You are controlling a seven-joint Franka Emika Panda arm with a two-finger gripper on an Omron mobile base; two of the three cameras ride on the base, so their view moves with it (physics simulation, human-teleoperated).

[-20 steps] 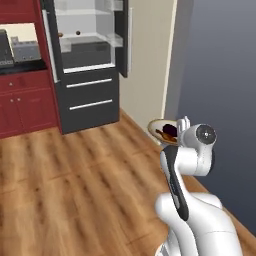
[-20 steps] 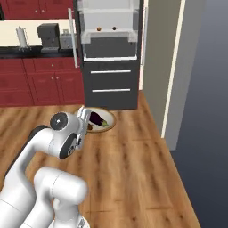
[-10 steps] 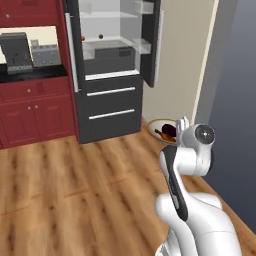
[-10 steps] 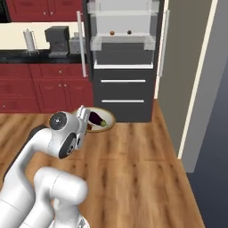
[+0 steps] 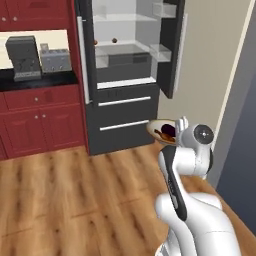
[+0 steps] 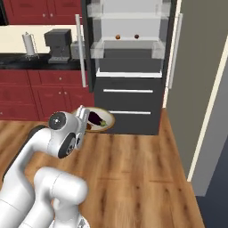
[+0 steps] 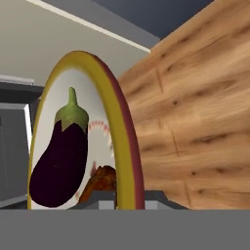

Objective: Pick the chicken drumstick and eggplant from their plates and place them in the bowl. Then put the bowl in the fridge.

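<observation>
hand view alone shows dark purple eggplant (image 7: pixel 58 163) beside golden-brown chicken drumstick (image 7: pixel 100 181) inside tan-rimmed cream bowl (image 7: pixel 124 146); tool (image 7: pixel 128 201) clamped tight on bowl rim.

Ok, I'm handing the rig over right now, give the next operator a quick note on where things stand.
Pincer: shut on the rim of the bowl, carried in the air ahead of the base.
Eggplant and chicken drumstick: both lie in the bowl.
Fridge: straight ahead, both upper doors open, shelves showing, lower drawers closed.
Done: both foods are loaded and the bowl is lifted.
Left: close the gap to the fridge, set the bowl on a shelf, let go.
</observation>
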